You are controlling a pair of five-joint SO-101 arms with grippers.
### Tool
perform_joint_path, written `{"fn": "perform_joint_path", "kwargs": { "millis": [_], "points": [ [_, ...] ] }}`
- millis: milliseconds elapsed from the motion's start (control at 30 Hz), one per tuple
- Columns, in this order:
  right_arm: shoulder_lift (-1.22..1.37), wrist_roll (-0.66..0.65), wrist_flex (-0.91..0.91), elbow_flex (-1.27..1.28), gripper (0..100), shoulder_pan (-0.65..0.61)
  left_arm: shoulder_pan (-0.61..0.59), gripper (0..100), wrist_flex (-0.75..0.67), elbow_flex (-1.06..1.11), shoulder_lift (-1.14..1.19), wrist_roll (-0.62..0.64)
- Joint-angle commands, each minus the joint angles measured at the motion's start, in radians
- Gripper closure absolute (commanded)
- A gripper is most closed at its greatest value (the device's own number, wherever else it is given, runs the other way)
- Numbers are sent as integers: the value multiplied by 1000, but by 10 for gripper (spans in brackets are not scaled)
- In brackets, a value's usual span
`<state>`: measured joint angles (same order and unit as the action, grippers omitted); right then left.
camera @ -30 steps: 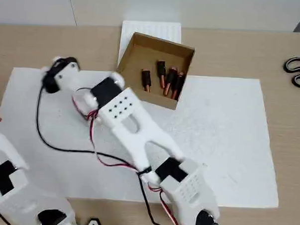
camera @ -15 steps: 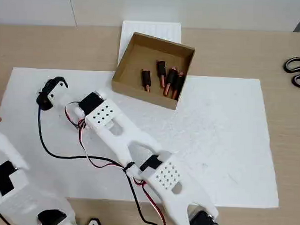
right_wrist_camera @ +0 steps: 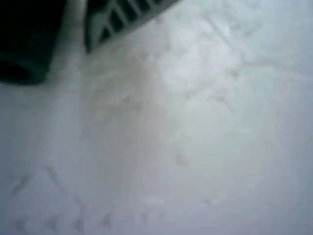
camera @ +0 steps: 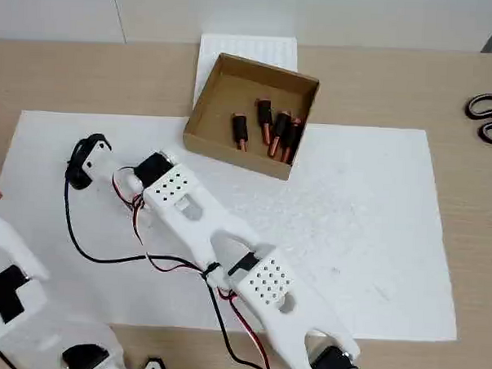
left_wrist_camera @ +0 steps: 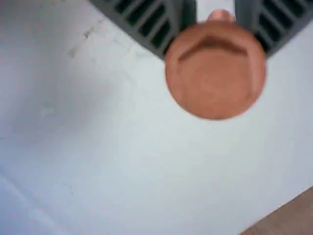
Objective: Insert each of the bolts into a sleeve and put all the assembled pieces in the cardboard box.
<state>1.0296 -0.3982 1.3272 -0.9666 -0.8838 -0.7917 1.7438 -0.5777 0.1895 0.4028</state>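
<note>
Holding a copper bolt head-on between the ribbed jaws of the left gripper, clamped firmly, just above white paper. Judging this as the mating step for a last bolt, counting four assembled pieces already in the cardboard box, well apart from the right gripper. Cannot tell the right gripper's state. Noting a dark shape close beside it, possibly a sleeve. Next, probably: lining the shank up with a sleeve bore, then pushing straight in.
</note>
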Motion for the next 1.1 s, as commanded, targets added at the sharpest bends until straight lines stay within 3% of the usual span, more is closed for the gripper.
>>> {"fn": "perform_joint_path", "kwargs": {
  "millis": [0,67,100,267,600,800,1067],
  "points": [
    [7,-17,-10,-17,850,7,25,994,8,15,-106,8],
    [4,-15,-10,-17,987,7,46,994,6,44,-140,8],
    [2,-15,-8,-17,998,7,57,994,6,58,-158,8],
    [-47,-6,110,-109,995,10,121,994,-3,88,-249,8],
    [-285,235,355,-672,995,180,187,994,-49,87,-384,5],
    [-483,391,394,-717,994,311,402,994,-135,88,-454,0],
    [-877,279,403,-715,995,348,746,994,-477,180,-559,-2]
  ]
}}
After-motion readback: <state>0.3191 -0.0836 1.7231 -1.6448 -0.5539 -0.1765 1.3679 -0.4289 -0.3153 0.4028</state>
